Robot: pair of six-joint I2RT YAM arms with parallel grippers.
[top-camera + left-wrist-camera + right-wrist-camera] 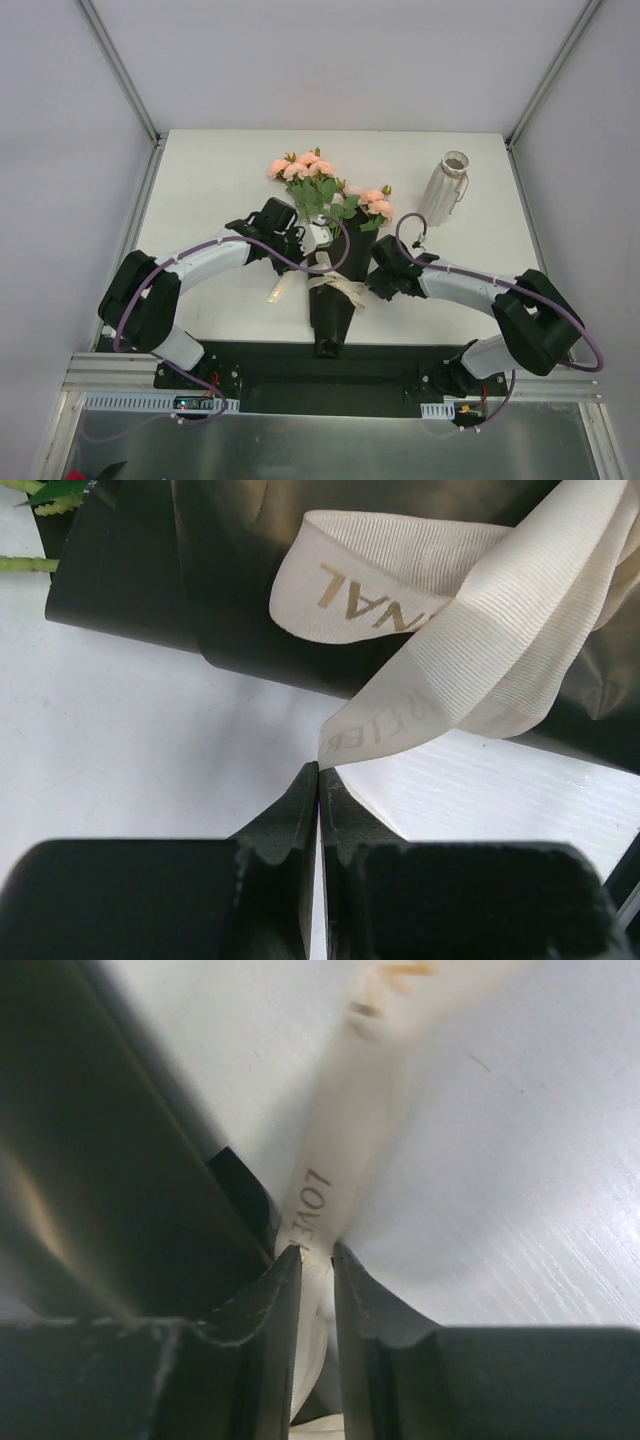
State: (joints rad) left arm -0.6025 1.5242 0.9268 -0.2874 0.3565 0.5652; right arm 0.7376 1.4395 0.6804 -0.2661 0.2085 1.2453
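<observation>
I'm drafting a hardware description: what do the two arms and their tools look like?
The left arm and right arm have white links between bulky black joints. A purple cable loops along each. The left tool and right tool each have two black tapered fingers.

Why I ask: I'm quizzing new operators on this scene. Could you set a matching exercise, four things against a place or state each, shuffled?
Things:
1. vase
2. bouquet
3. left gripper
4. right gripper

Places or states:
A. closing on a strand of ribbon
B. lying in the middle, wrapped in black
C. standing upright, far right
D. fingers together, tips at a ribbon end

Pairs: 1-C, 2-B, 3-D, 4-A.
</observation>
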